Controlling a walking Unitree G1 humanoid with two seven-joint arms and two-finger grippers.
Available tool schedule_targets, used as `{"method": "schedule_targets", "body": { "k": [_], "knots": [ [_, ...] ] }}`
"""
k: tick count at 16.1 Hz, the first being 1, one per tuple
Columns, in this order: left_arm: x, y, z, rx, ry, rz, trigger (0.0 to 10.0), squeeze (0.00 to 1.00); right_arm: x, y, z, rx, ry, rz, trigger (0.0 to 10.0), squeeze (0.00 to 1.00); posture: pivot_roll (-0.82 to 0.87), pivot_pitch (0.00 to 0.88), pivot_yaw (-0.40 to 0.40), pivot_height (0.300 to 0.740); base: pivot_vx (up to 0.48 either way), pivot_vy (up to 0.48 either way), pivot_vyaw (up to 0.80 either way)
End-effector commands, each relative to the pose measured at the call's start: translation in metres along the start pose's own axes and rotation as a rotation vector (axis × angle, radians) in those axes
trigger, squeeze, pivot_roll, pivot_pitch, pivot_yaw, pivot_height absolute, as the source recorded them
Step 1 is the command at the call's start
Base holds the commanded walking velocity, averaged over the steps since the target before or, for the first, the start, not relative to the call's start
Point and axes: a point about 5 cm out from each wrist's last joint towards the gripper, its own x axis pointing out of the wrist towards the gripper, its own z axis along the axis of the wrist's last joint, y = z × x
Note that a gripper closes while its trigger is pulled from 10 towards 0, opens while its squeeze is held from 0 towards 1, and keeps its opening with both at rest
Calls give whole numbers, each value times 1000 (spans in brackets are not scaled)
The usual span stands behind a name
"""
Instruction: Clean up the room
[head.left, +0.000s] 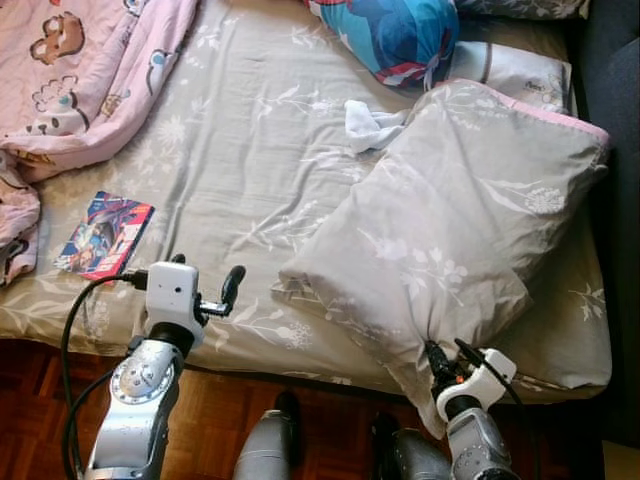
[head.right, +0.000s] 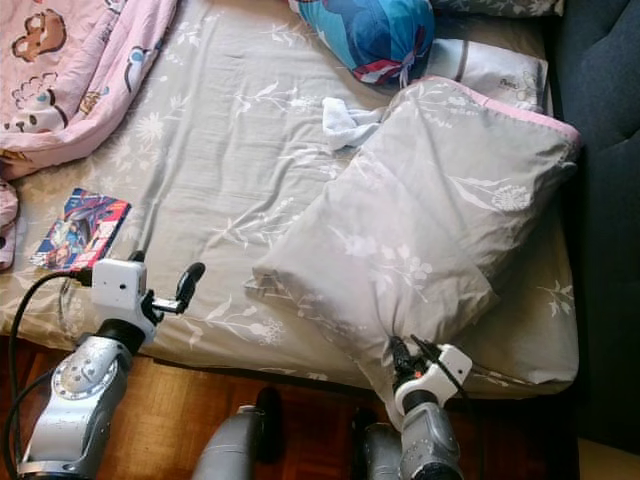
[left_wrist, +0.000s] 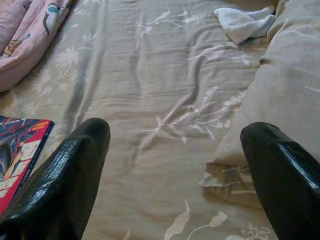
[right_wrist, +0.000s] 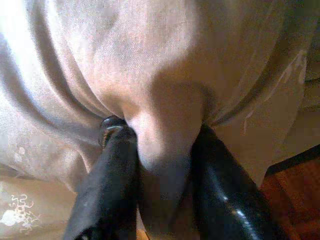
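Note:
A large grey floral pillow (head.left: 450, 230) lies tilted on the right half of the bed (head.left: 250, 150). My right gripper (head.left: 448, 358) is shut on its near corner at the bed's front edge; in the right wrist view the pillow fabric (right_wrist: 165, 145) is pinched between the black fingers (right_wrist: 107, 185). My left gripper (head.left: 210, 280) is open above the bed's front edge, with the sheet between its fingers (left_wrist: 65, 175) and nothing held. A colourful book (head.left: 105, 235) lies just left of it. A white cloth (head.left: 370, 125) rests beside the pillow's far edge.
A pink cartoon blanket (head.left: 90, 70) is bunched at the far left. A blue patterned cushion (head.left: 395, 35) and a white pillow (head.left: 520, 75) sit at the head. A dark headboard (head.left: 615, 200) runs along the right. Wooden floor (head.left: 330, 430) lies below.

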Motion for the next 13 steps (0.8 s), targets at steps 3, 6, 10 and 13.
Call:
{"method": "schedule_targets", "body": {
  "k": [3,6,10,13],
  "knots": [
    [-3,1,-11,20,50,4,10000,0,-5,-8,-8,-1,33,-56,0,0,256,414,78,740,0,0,0],
    [-1,1,-16,21,66,-7,10000,0,-2,-12,2,-45,4,-90,0,0,247,389,74,740,0,0,0],
    [6,0,-18,28,71,-16,10000,0,1,-19,25,-124,-60,-122,0,0,224,363,61,740,0,0,0],
    [17,-2,-18,39,59,-24,10000,0,0,-40,58,-187,-149,-209,0,0,194,339,53,740,0,0,0]
  ]
}}
